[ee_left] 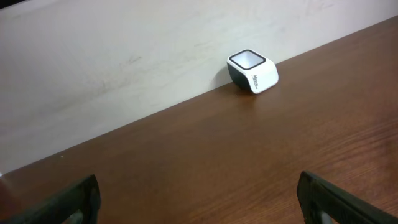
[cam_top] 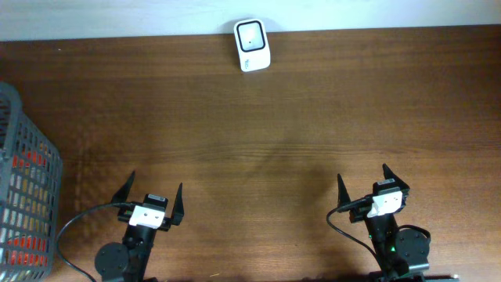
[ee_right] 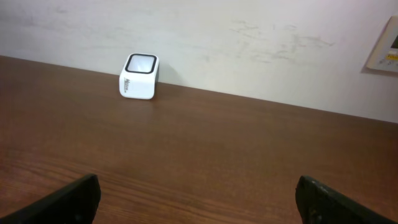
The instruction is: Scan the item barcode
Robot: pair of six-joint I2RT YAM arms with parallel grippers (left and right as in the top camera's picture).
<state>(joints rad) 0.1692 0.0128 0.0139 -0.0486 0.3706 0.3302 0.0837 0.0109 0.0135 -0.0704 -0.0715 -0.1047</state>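
Observation:
A white barcode scanner (cam_top: 252, 45) with a dark-framed window stands at the table's far edge against the wall; it also shows in the left wrist view (ee_left: 252, 70) and the right wrist view (ee_right: 139, 76). Red and orange goods (cam_top: 27, 168) show through the mesh of a grey basket at the left; no barcode is visible on them. My left gripper (cam_top: 156, 182) (ee_left: 198, 182) rests open near the front edge, holding nothing. My right gripper (cam_top: 362, 174) (ee_right: 198, 182) also stands open and empty at the front right. Both are far from the scanner.
The grey wire basket (cam_top: 17, 102) fills the left edge of the table, just left of my left arm. A light wall runs along the far edge behind the scanner. Black cables trail from both arm bases at the front.

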